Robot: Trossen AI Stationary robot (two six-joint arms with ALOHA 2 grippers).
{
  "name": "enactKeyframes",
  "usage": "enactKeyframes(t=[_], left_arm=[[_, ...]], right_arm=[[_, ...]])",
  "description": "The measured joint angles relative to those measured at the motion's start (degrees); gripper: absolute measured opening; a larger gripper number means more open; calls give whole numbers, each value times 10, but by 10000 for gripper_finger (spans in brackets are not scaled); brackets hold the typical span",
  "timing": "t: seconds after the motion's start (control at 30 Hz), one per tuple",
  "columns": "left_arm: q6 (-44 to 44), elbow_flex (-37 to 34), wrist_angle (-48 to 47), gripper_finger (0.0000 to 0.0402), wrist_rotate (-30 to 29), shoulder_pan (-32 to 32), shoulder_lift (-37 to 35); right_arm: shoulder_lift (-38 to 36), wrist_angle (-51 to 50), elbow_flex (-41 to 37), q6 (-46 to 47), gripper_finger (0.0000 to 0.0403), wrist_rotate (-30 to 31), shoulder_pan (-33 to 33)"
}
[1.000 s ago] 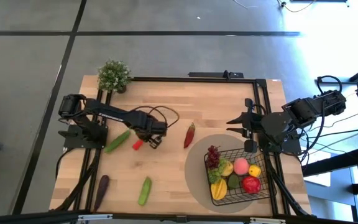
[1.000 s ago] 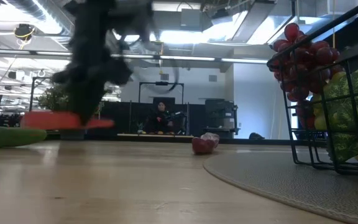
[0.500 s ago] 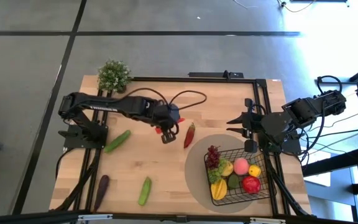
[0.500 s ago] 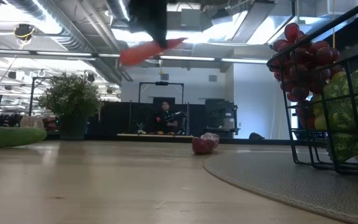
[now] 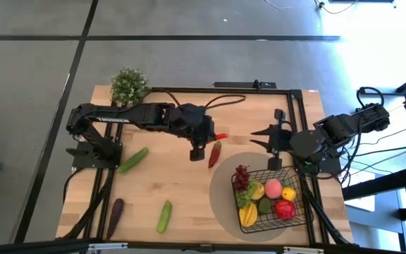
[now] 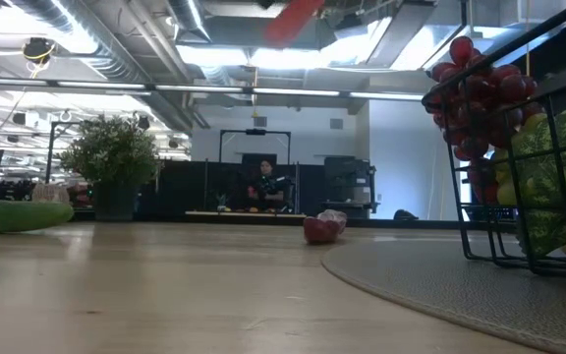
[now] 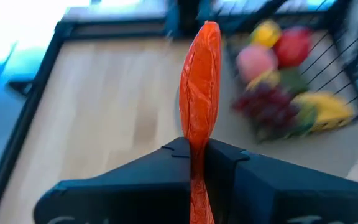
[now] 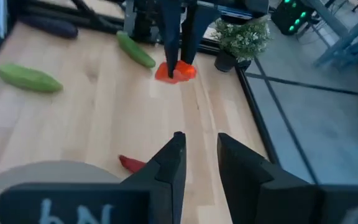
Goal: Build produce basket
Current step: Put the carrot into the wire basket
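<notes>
Your bench (image 5: pixel 189 204) carries the black wire basket (image 5: pixel 296 219) on a round mat, heaped with dark grapes, peach, lemon and apple. Above mid-bench, the left gripper (image 5: pixel 214 137) jaws are clamped on a slim, wrinkled red chili pepper. The right gripper (image 5: pixel 268 144) jaws stand slightly apart, holding nothing.
</notes>
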Motion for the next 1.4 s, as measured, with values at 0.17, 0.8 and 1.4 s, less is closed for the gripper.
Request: enactKeyframes(t=[0.17,0.8,1.4], left_arm=[[19,1,63,2,59,6,8],[64,0,109,2,89,16,31],[66,0,105,2,85,16,31]], right_arm=[[-26,-3,0,69,86,-41,0],[31,51,0,-27,86,-84,-66],[69,106,0,-116,86,-199,-113]])
